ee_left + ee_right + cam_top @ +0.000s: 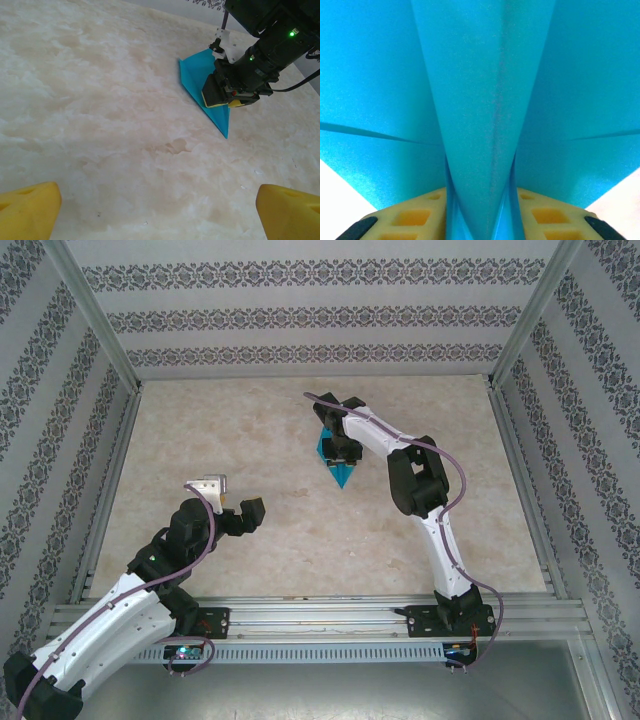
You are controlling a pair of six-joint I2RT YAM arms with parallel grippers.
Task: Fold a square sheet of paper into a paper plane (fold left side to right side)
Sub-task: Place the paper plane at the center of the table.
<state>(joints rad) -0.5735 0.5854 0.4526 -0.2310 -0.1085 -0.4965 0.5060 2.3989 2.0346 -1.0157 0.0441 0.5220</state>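
Observation:
The teal-blue paper plane [340,477] lies flat on the table right of centre, its sharp tip pointing toward the near edge. In the left wrist view the paper plane [192,80] is a slim pointed wedge under my right gripper [220,97]. My right gripper [343,452] points down onto its wide end. In the right wrist view the plane's raised centre fold [485,100] stands between the yellow fingers [415,217], which are parted a little with thin gaps either side; the right gripper [480,210] is part open. My left gripper [232,498] hovers wide open to the near left, its yellow fingertips [27,207] far apart and nothing between them.
The pale marbled table top [250,440] stretches bare around the paper. Patterned walls and metal posts [100,330] close off the back and both sides. A metal rail [320,615] carrying both arm bases runs along the near edge.

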